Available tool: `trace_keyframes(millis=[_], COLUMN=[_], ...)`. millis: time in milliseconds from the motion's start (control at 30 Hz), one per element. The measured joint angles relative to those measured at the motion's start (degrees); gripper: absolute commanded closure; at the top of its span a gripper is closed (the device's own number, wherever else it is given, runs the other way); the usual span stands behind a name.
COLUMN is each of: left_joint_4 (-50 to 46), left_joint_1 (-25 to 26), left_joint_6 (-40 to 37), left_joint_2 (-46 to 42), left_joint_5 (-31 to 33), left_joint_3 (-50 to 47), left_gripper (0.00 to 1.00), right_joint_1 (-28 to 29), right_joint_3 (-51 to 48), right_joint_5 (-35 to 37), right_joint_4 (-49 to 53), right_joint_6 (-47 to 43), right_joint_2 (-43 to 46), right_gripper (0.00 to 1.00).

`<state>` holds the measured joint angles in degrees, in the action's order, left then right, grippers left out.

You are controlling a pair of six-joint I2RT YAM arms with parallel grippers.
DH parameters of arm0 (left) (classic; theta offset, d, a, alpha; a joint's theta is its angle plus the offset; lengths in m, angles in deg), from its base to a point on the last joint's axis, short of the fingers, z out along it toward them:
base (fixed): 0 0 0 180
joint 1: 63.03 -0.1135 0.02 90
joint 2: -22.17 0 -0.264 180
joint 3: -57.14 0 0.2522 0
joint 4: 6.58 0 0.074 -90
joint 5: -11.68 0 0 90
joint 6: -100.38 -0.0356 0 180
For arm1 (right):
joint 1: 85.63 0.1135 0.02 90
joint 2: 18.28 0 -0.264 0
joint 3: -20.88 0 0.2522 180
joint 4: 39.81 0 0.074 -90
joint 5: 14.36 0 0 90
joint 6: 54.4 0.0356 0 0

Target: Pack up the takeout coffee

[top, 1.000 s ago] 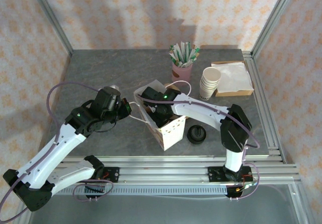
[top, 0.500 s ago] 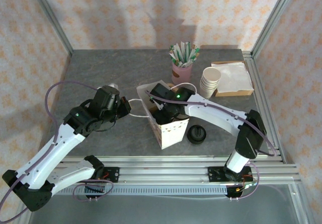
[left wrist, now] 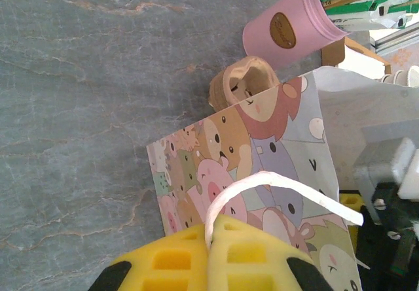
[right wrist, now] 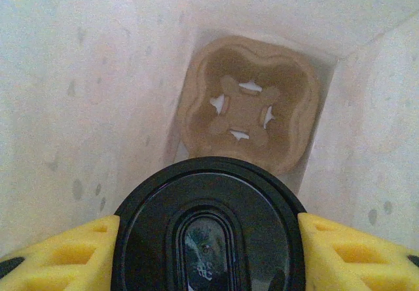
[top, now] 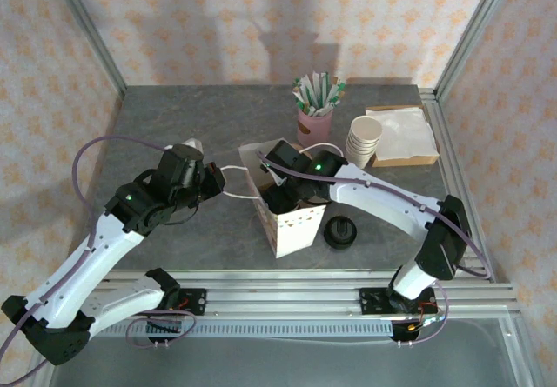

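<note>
The takeout coffee [right wrist: 209,229] shows as a round black lid pinched between the yellow fingers [right wrist: 59,252] of my right gripper [right wrist: 209,239], which is shut on it. It hangs inside the paper bag [top: 291,226], above a brown cardboard cup carrier [right wrist: 245,108] on the bag's floor. From above, my right gripper [top: 283,197] reaches down into the bag's mouth. My left gripper [left wrist: 211,239] is shut on the bag's white handle [left wrist: 262,183] and holds it out to the left. The bag's cartoon-printed side [left wrist: 262,147] faces the left wrist camera.
A separate black lid [top: 340,230] lies on the table right of the bag. Behind stand a pink cup of sticks [top: 315,124], a stack of lidless cream cups [top: 364,142] and a cardboard tray of napkins [top: 402,135]. A metal rail [top: 305,276] runs along the near edge.
My right arm has risen and lifted the coffee higher in the bag. The bag now stands more upright, and my left gripper has kept its hold on the handle.
</note>
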<state>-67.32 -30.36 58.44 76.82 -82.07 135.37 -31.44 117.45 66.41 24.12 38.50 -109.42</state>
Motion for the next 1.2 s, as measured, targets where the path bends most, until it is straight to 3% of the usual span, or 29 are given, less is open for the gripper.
trace_keyframes(millis=[1133,1200], left_joint_4=[-0.4,-0.4], left_joint_1=[0.0,0.0], left_joint_6=[-2.4,-3.0], left_joint_2=[1.0,1.0], left_joint_5=[2.6,2.7], left_joint_3=[1.1,1.2], left_gripper=[1.0,0.93], right_joint_1=[0.0,0.0], right_joint_3=[0.0,0.0], right_joint_5=[-0.1,-0.2], right_joint_4=[-0.1,-0.1], right_joint_6=[0.4,0.7], right_joint_2=[1.6,2.1], right_gripper=[0.44,0.44])
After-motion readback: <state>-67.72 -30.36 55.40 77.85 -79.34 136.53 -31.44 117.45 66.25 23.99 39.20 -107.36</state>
